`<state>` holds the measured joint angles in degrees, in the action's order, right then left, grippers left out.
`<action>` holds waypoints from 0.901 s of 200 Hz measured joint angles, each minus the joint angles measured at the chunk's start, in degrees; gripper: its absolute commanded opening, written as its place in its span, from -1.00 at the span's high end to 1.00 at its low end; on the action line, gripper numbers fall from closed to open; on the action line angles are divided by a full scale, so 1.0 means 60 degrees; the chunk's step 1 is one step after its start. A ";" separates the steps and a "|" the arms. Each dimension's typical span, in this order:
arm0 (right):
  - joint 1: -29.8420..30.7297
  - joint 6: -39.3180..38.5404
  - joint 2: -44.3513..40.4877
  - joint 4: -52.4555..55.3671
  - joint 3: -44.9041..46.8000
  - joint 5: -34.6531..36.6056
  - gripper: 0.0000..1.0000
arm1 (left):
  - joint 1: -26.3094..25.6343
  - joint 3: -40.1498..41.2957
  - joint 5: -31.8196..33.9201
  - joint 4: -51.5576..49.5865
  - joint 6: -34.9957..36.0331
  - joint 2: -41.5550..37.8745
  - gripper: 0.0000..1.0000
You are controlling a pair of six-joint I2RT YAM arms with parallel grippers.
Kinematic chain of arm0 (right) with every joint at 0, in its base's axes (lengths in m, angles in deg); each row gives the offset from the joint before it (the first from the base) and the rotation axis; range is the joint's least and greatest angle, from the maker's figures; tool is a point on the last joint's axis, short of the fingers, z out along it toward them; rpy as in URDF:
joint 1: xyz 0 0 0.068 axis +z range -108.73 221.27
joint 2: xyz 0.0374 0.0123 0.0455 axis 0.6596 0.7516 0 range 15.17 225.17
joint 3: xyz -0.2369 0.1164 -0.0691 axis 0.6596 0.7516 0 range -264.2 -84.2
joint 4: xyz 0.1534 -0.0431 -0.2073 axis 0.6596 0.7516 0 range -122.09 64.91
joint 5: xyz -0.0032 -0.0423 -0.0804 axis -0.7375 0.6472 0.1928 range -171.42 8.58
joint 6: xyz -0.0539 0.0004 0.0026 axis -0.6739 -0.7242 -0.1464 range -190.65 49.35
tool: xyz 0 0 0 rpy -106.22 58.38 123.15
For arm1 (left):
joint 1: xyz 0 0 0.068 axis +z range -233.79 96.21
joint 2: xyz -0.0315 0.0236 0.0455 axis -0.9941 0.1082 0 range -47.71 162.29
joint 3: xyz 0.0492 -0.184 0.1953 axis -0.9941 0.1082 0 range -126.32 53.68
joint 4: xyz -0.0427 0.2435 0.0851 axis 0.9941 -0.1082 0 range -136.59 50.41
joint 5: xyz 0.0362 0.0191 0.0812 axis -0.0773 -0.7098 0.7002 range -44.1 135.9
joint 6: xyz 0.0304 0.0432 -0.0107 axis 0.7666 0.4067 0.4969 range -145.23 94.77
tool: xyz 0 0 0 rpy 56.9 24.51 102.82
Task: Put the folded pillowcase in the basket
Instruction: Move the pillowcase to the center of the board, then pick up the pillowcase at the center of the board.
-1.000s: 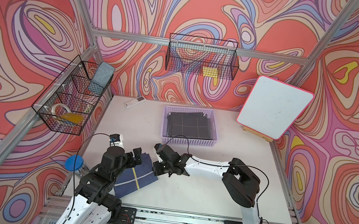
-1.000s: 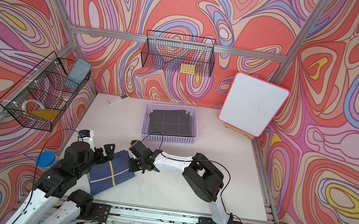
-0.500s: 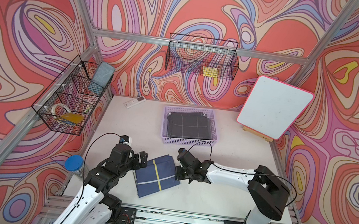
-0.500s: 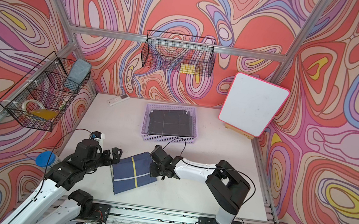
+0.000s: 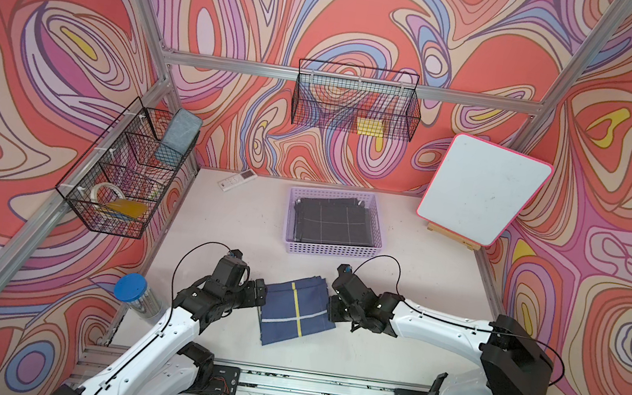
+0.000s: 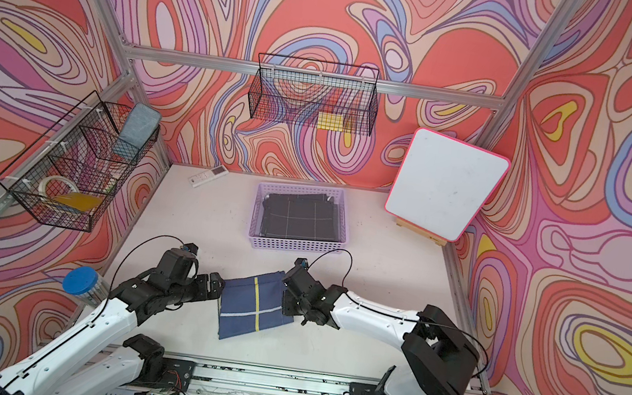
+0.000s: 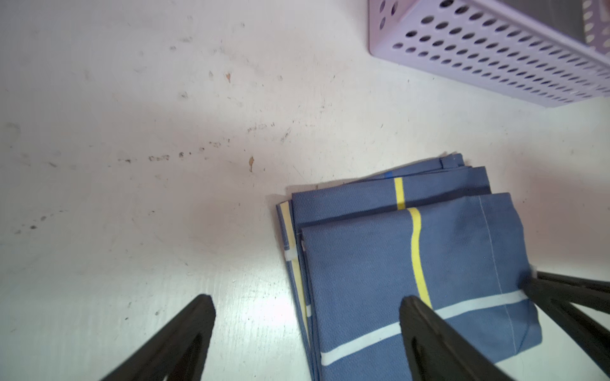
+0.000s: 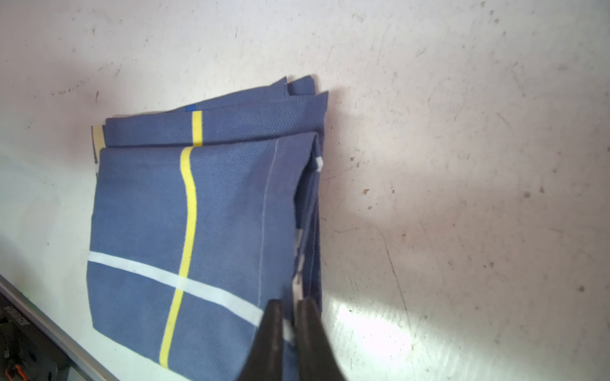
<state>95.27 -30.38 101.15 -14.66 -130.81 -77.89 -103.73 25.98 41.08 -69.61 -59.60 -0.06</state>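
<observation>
The folded pillowcase point(image 5: 296, 313) point(image 6: 255, 305), blue with yellow and white stripes, lies flat on the table near the front, apart from the lilac basket point(image 5: 334, 251) point(image 6: 295, 246) behind it. A dark folded cloth point(image 5: 334, 222) fills the basket. My left gripper point(image 5: 261, 298) point(image 7: 308, 301) is open wide and straddles the pillowcase's point(image 7: 412, 264) left edge, one finger over the cloth and one over bare table. My right gripper point(image 5: 331, 314) point(image 8: 288, 305) is at the pillowcase's point(image 8: 198, 231) right edge. Its fingers stand almost together, just opening and letting go of the cloth's edge.
A pink-rimmed whiteboard point(image 5: 483, 192) leans at the back right. A white remote point(image 5: 237, 181) lies at the back left. A blue-lidded jar point(image 5: 133, 292) stands by the left arm. Black wire baskets point(image 5: 128, 176) point(image 5: 355, 103) hang on the walls.
The right gripper has pulled the pillowcase to the right, toward the table's middle. The left arm followed it and now straddles its left edge.
</observation>
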 measured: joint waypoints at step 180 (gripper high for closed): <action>-0.1140 -0.1774 0.1479 -0.0018 -0.1341 -0.1319 -0.07 | -0.0251 0.0612 -0.0699 0.1512 -0.0051 0.1898 -0.50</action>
<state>88.43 -41.02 110.02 -14.76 -138.86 -85.80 -105.24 29.65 36.88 -60.54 -59.91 11.33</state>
